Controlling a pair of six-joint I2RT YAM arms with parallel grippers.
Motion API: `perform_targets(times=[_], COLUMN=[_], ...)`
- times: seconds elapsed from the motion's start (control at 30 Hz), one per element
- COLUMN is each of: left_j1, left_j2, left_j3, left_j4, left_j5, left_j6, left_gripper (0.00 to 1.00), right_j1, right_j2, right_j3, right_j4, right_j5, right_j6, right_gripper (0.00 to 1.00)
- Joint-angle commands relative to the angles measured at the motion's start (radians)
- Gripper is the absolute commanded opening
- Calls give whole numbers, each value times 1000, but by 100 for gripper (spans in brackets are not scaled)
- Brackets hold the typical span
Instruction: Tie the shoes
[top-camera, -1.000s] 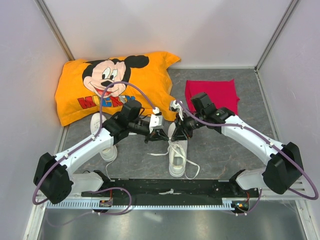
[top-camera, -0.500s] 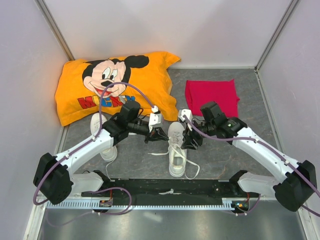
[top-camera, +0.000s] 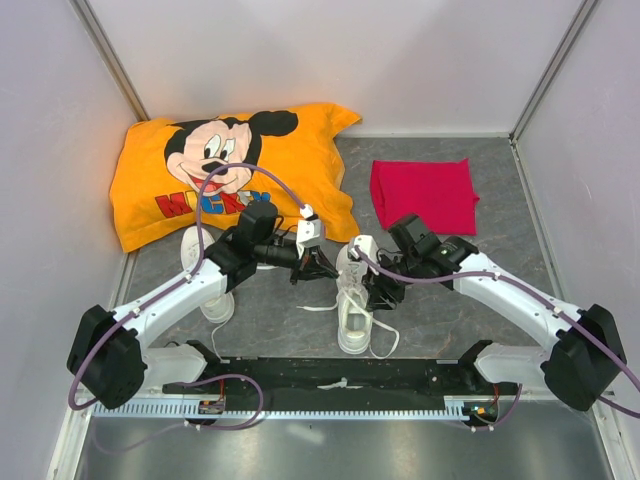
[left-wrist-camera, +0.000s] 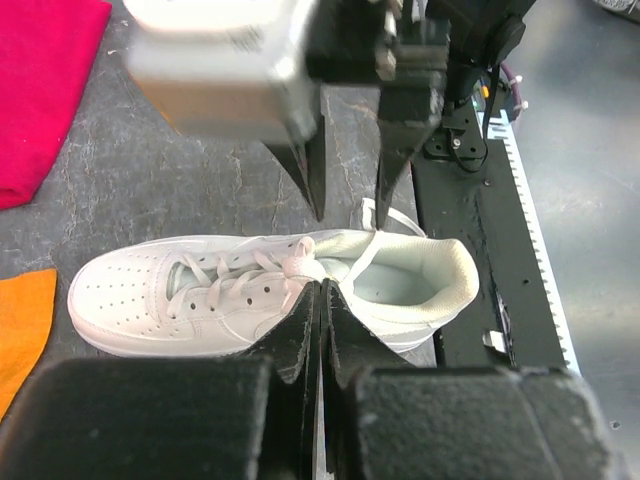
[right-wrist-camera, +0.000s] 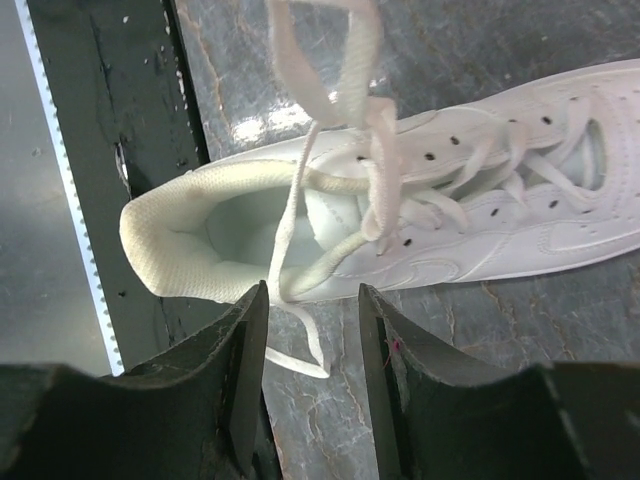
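White lace (right-wrist-camera: 350, 100), limp and slippery, is best pinched mid-loop; left gripper (left-wrist-camera: 320, 292) seemingly clamped on it, right gripper (right-wrist-camera: 308, 345) half-open, empty.

Light bright, even, diffuse from overhead; shadows soft and faint. Right wrist view: small glare patch on grey marbled tabletop (right-wrist-camera: 244, 129). Left wrist view: black left gripper (left-wrist-camera: 321, 292) blurred at close range; white low-top sneaker (left-wrist-camera: 200, 295) sharp, highlights slightly washed out.

Lab test cell: plain white walls (top-camera: 330, 60) box me in, I'm bolted to a black base rail (top-camera: 300, 376).
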Motion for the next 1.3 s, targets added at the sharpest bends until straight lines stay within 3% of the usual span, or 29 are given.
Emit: perform_targets(times=[0.0, 0.67, 0.93, 1.27], left_j1=[5, 22, 31, 57], left_j2=[-7, -33, -50, -70], left_j3=[-12, -64, -116, -159], left_j4=[84, 175, 230, 258], left_j5=[36, 36, 23, 16], left_j6=[-80, -224, -327, -435], left_gripper=[2, 2, 2, 2], right_j1=[47, 121, 151, 161], right_j2=[10, 13, 33, -1], right_j3=[34, 1, 0, -12], right_j4=[-24, -10, -10, -22], right_j5=[33, 100, 145, 180], right_j6=[-49, -70, -79, -81], right_gripper=[48, 47, 36, 31])
